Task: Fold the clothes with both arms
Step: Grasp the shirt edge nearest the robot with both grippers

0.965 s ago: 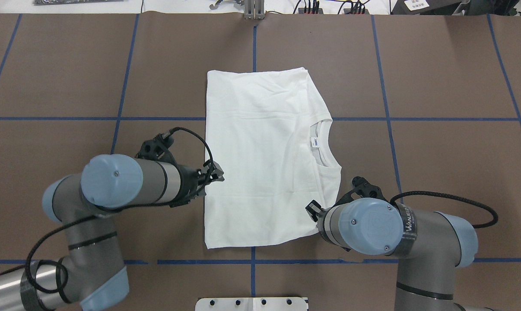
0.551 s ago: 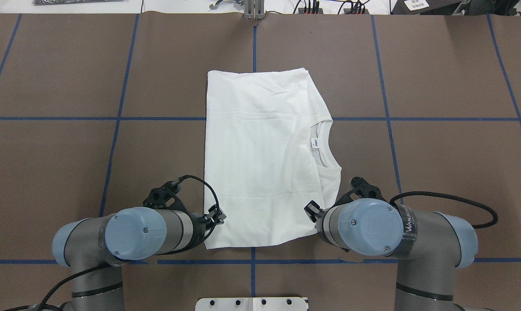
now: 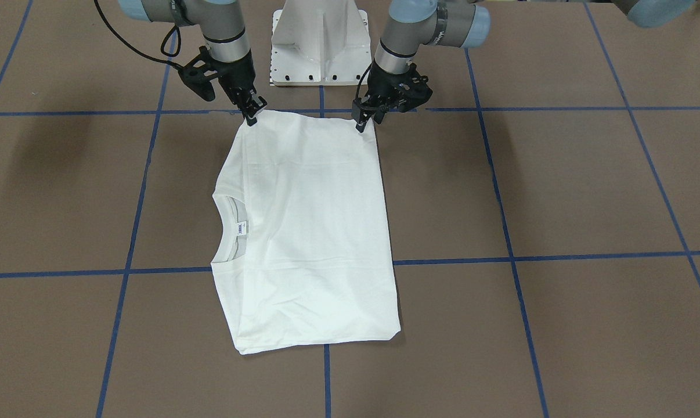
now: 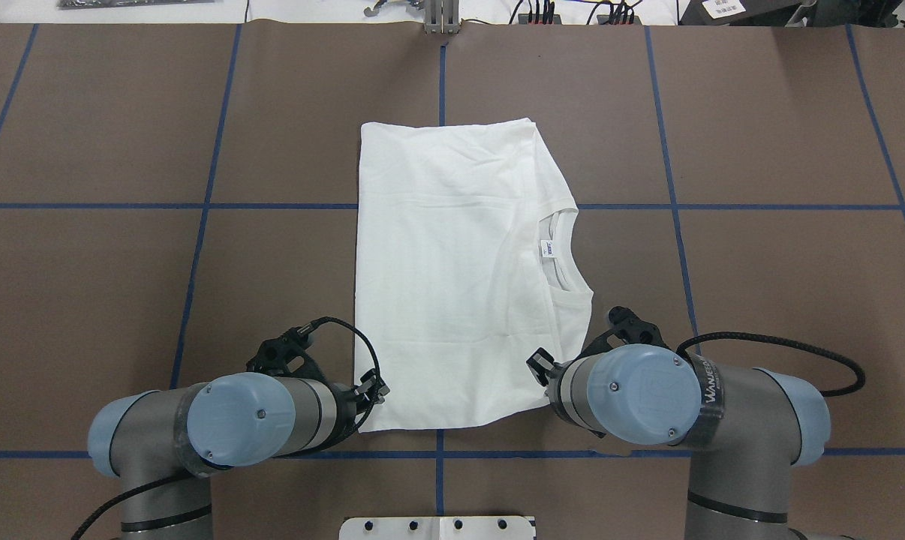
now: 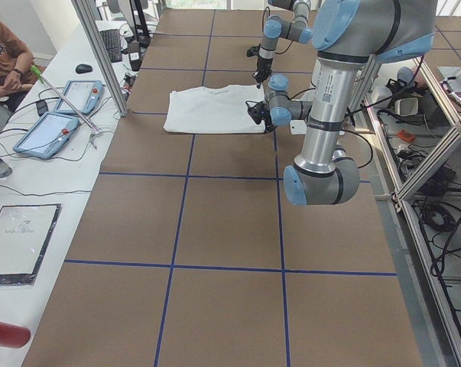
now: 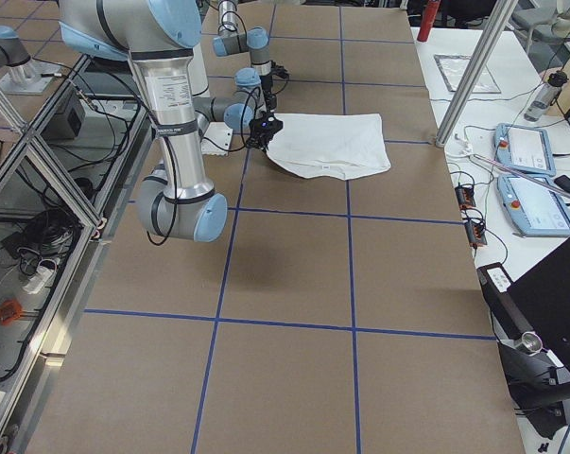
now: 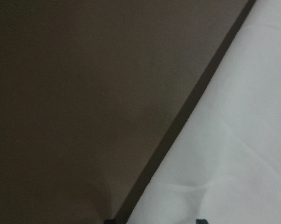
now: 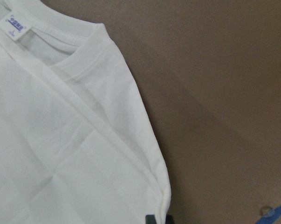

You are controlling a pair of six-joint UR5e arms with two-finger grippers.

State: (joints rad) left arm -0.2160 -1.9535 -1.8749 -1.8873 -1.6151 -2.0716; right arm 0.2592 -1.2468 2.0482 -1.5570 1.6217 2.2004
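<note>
The white T-shirt (image 4: 460, 277) lies folded flat in a tall rectangle on the brown table, with the collar (image 4: 565, 255) and the blue neck label (image 4: 548, 247) on its right side. No black text shows on the shirt. My left gripper (image 4: 377, 391) is low at the shirt's near-left corner. In the left wrist view its tips stand apart, open, astride the shirt's edge (image 7: 233, 140). My right gripper (image 4: 540, 367) is at the near-right corner and is shut on the shirt's edge (image 8: 161, 196). In the front view the left gripper (image 3: 363, 123) and the right gripper (image 3: 250, 116) touch the shirt's (image 3: 309, 232) two corners nearest the base.
The white pedestal base (image 4: 437, 527) stands just behind the shirt's near edge. Blue tape lines (image 4: 670, 206) grid the table. A metal post (image 4: 441, 19) is at the far edge. An operator's bench with tablets (image 5: 58, 115) runs along the far side.
My left arm has moved along the shirt's left edge toward the base, down to the near-left corner. The right arm and the shirt have not moved.
</note>
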